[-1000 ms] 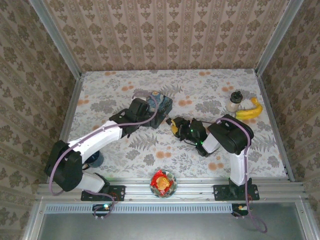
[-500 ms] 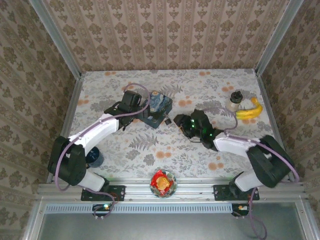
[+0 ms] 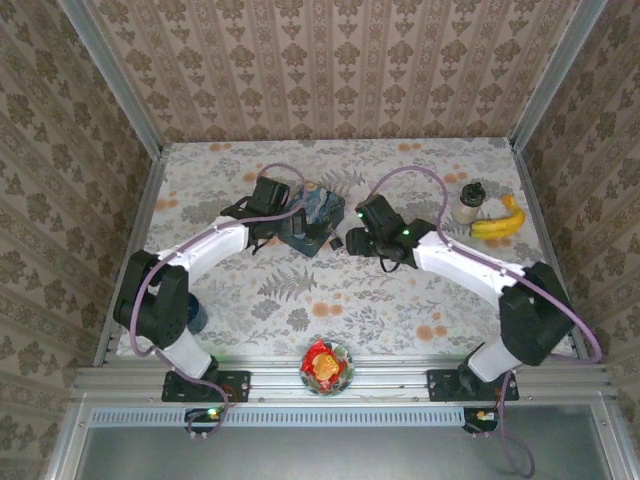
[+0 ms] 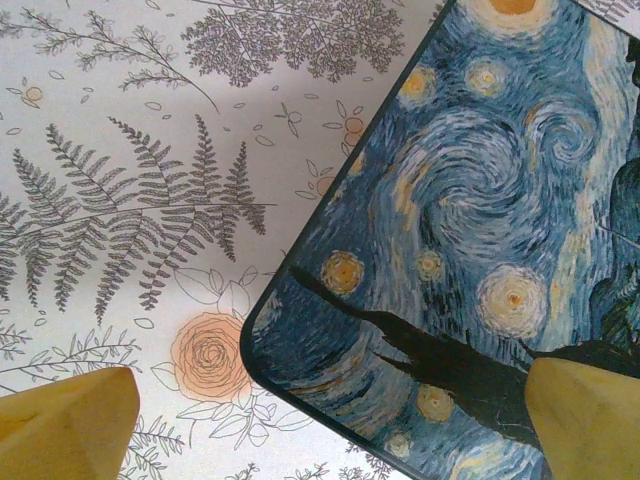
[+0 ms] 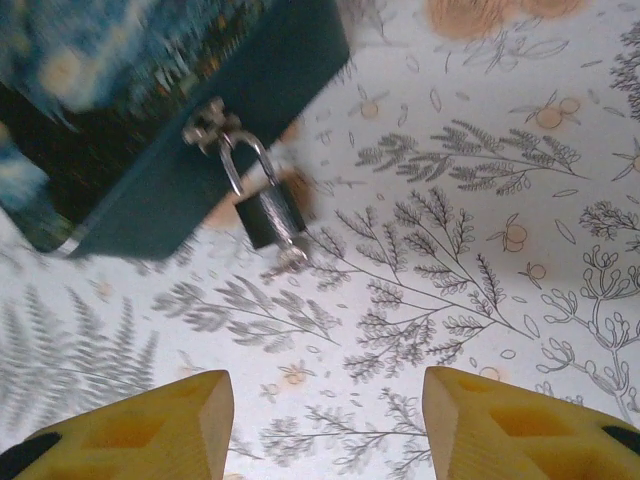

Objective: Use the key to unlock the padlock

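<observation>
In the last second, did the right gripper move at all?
Yes. The right gripper has edged up the table, away from the glass bowl and farther from the blue tin and its padlock.

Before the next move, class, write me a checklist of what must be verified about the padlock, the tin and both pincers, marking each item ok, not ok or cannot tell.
1. Padlock in the right wrist camera's sight: ok, it sits beside the blue tin.
2. Shackle free of the hasp: not ok, it loops through.
3. Key found: cannot tell; a blurred silvery bit sits at the padlock's base.
4. Right pincer open and empty: ok.
5. Left pincer steadying the tin: not ok, it is open, straddling the tin's corner.
</observation>
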